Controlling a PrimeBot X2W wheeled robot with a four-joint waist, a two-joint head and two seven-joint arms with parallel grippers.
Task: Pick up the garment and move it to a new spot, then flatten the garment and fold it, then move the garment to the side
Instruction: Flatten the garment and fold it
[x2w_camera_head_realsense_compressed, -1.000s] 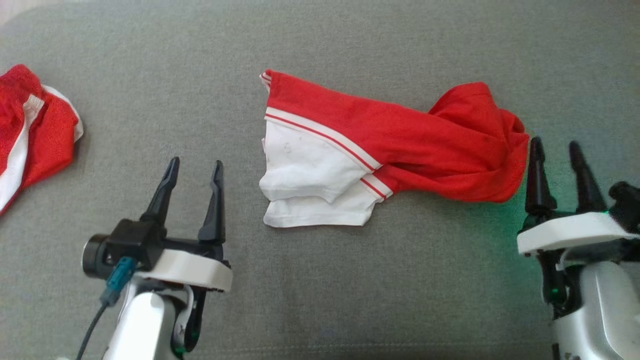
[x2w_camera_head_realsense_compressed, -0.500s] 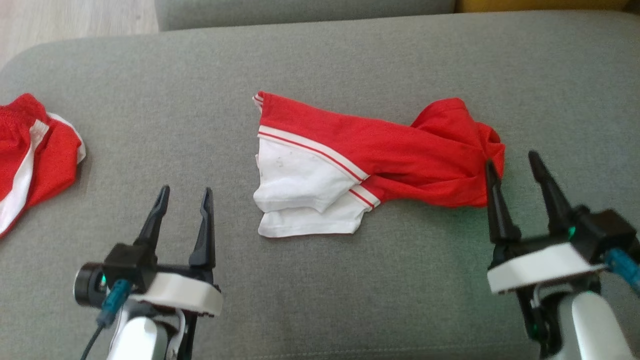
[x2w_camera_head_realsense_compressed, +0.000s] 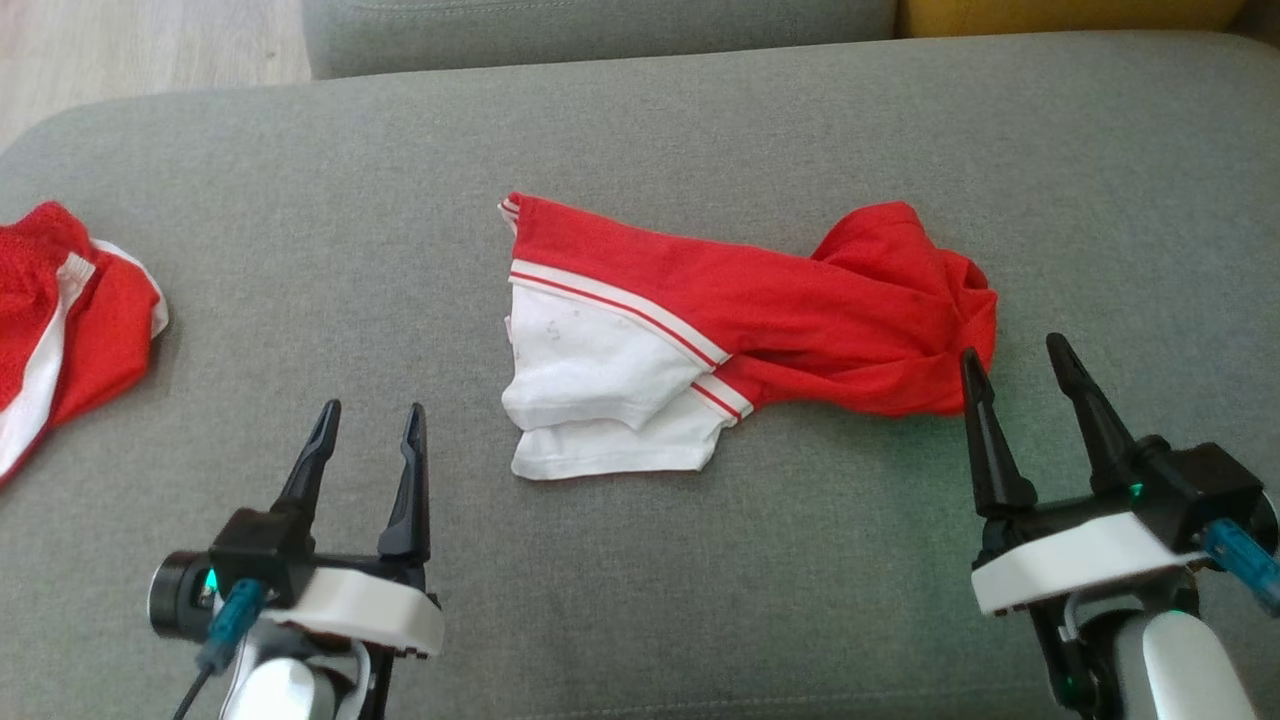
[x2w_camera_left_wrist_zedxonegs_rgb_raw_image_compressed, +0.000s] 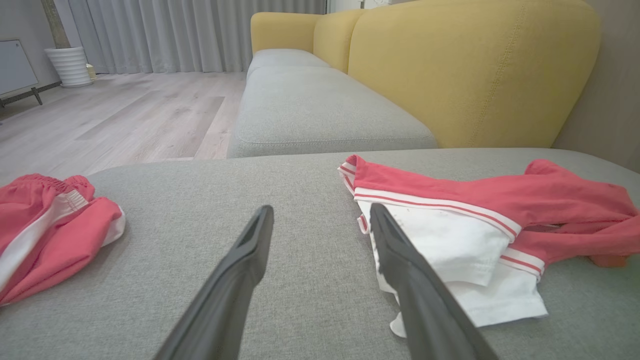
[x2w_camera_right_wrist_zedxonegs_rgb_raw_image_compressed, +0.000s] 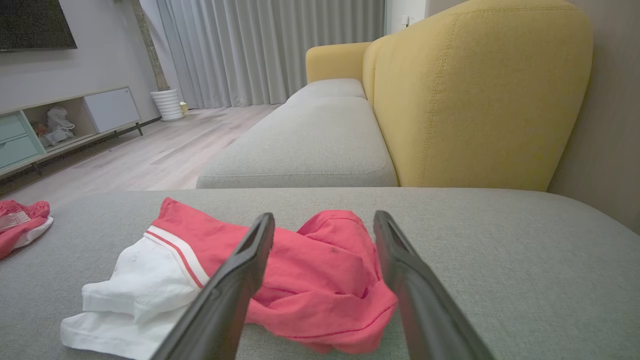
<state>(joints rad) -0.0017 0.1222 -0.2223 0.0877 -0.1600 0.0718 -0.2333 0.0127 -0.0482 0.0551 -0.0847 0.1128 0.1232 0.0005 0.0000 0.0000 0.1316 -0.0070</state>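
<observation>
Looking down from the head view: the garment (x2w_camera_head_realsense_compressed: 740, 320), a red and white piece, lies crumpled in the middle of the grey sofa cushion (x2w_camera_head_realsense_compressed: 300, 230). Its white end is toward 8 o'clock and its bunched red end toward 3 o'clock. The left gripper (x2w_camera_head_realsense_compressed: 372, 410) sits at 7 o'clock, jaws spread wide with nothing in them, well apart from the cloth. The right gripper (x2w_camera_head_realsense_compressed: 1012, 348) is at 4 o'clock, jaws just as wide and empty too, tips just beside the bunched red end. Can't tell if the near tip actually touches it. A second red and white garment (x2w_camera_head_realsense_compressed: 70, 320) sits at the 9 o'clock edge.

Left wrist view: the open jaws point over bare cushion, with the garment's white end off at 3 o'clock. The second garment is at 9 o'clock and a yellow sofa back (x2w_camera_left_wrist_zedxonegs_rgb_raw_image_compressed: 470, 65) is up at 1 o'clock.

Right wrist view: the red bunch lies between and just beyond the wide jaws, white part at 8 o'clock, nothing gripped.
</observation>
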